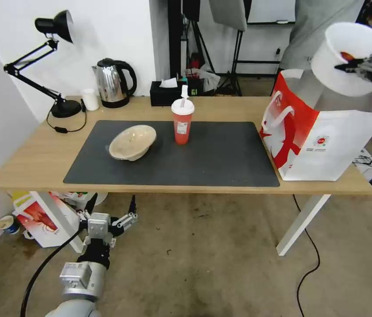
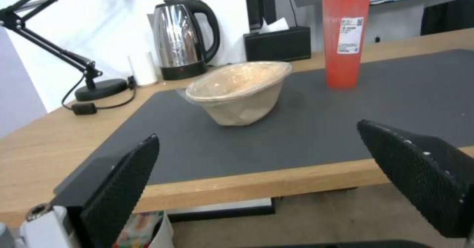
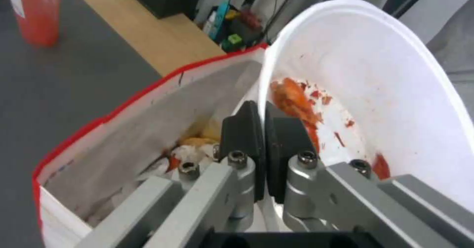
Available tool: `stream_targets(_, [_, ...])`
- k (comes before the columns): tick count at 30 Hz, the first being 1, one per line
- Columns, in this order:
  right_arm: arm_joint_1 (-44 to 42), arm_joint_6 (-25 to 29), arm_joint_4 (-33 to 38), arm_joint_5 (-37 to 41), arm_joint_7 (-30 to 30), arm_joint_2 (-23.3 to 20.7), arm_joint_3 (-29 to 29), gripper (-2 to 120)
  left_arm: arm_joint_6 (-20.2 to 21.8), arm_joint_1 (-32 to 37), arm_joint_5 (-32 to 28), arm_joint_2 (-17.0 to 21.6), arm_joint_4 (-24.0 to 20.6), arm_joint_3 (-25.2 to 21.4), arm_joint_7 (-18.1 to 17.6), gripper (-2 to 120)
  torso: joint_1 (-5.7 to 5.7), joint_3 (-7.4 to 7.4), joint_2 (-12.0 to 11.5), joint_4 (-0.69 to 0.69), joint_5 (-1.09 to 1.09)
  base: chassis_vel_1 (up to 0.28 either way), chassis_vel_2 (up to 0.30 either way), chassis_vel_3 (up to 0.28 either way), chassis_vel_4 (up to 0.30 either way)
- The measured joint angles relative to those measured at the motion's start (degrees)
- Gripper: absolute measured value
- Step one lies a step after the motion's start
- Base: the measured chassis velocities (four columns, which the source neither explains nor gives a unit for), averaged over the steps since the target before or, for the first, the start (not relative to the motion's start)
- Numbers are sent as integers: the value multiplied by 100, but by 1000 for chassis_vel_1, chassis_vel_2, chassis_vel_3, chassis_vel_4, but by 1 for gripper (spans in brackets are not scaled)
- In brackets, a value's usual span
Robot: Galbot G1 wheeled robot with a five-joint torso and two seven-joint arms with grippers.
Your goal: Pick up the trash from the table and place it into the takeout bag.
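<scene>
My right end effector (image 3: 264, 144) is clamped tight on the rim of the wide white bowl (image 1: 348, 57), one pad inside the wall and one outside, the bowl tipped on its side with red food scraps clinging to its inner face. I hold it aloft directly above the open mouth of the takeout bag (image 1: 322, 141), not yet inside; the right wrist view looks past the pinched rim into the foil-lined interior, where crumpled paper and orange-stained scraps already lie at the bottom. The bag stands upright on the right end of the counter (image 1: 27, 171), just off the edge of the dark grey mat (image 1: 221, 163).

My left end effector (image 1: 106, 222) hangs low in front of the counter's near edge, its fingers spread wide and empty, pointed toward the mat.

By my reckoning the job is roughly a third along: the first of three pieces is lifted and poised over the bag, still to be let go. Two remain on the mat, well apart from the bag: the shallow beige bowl (image 1: 133, 141), tilted on its base, and beside it the red lidded straw cup (image 1: 182, 121), standing upright.
</scene>
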Motion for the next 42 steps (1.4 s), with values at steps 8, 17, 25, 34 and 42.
stream_targets(8, [-39,105,-124,-2,5,-34,-8,0,0,0,0,0,0,0,0,100,-1,0,0,0,-1,0,0,0,0])
stream_targets(17, [-207,104,66,22,44,1,114,0,0,0,0,0,0,0,0,100,0,0,0,0,-1,0,0,0,0])
stream_targets(25, [-184,76,279,95,199,130,99,0,0,0,0,0,0,0,0,100,0,0,0,-1,-1,0,0,0,0])
stream_targets(34, [105,5,374,187,424,247,-176,5,0,0,0,0,0,0,0,100,0,0,0,0,-2,0,0,0,0])
stream_targets(42, [137,-158,498,343,575,194,-155,31,0,0,0,0,0,0,0,100,0,0,0,0,-1,0,0,0,0])
